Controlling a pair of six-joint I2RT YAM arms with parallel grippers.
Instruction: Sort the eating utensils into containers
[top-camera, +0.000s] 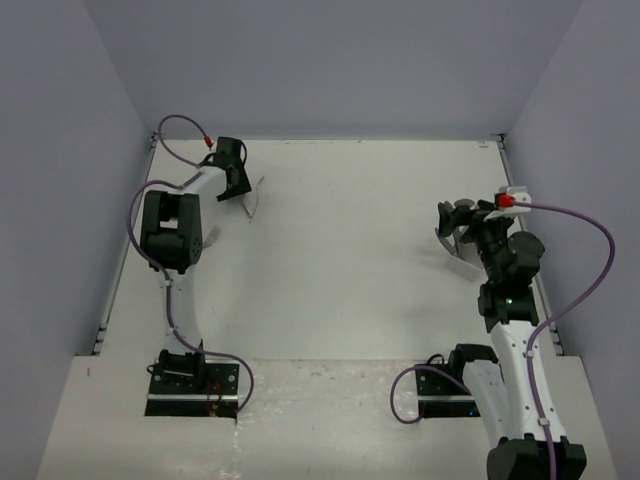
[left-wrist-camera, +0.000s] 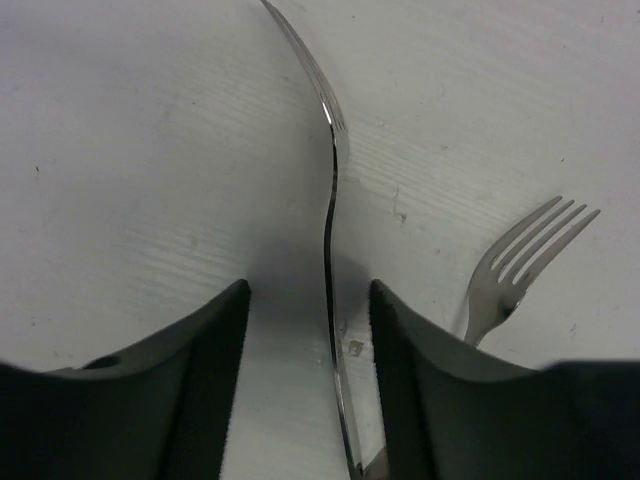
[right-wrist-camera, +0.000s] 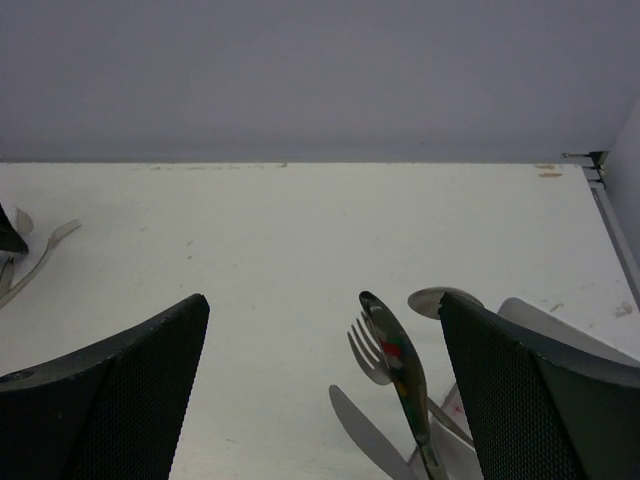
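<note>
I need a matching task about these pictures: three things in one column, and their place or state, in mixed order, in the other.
1 left pincer
2 right pincer
3 lone fork

a lies flat on the table, untouched
b open wide over a heap of cutlery
c one thin utensil, edge-on, between its fingers

Pairs: 1-c, 2-b, 3-a

Text, brands, numbers: none can be read in any view.
Small mark (left-wrist-camera: 355, 347): on the table (left-wrist-camera: 150, 150), just left of the fork (left-wrist-camera: 340, 150); too small to read.
Red tag (top-camera: 508, 201): on the right side of the overhead view; no lettering can be made out.
</note>
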